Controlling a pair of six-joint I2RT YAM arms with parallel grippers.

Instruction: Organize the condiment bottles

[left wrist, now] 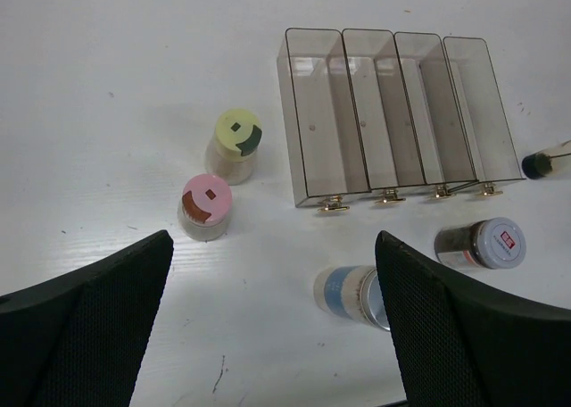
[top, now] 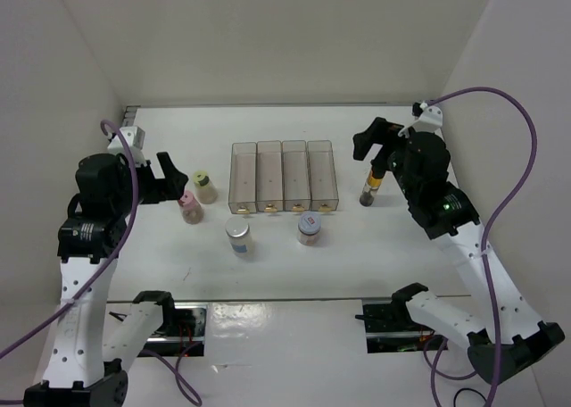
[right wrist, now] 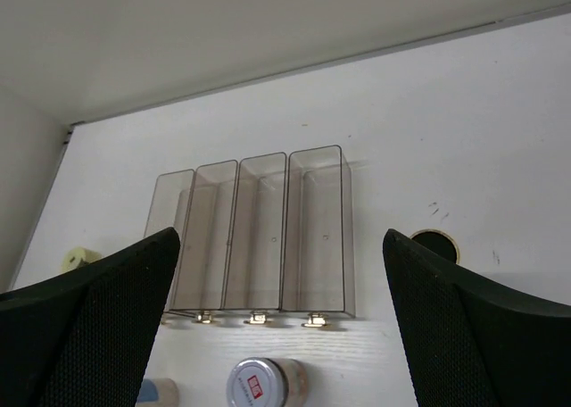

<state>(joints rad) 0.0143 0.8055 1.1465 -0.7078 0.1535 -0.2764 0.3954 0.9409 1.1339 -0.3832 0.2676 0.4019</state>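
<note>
White table (top: 357, 264): five bottles (top: 190, 206), four bins (top: 283, 175)

Soft, even white light fills all three views. The pale worktop (top: 294, 264) is the brightest surface and looks nearly washed out from overhead. Shadows are faint and short, just grey smudges beside the bottles and under the clear bins (top: 284, 175). In the left wrist view a brighter patch of glare lies on the worktop by the pink-capped bottle (left wrist: 206, 207), and the bins fan outward with wide-angle distortion. The left end effector (left wrist: 272, 242) has black fingers (left wrist: 89, 327) close to the lens, dark with little detail. In the right wrist view the back wall (right wrist: 223, 32) is dimmer and greyer than the worktop.
</note>
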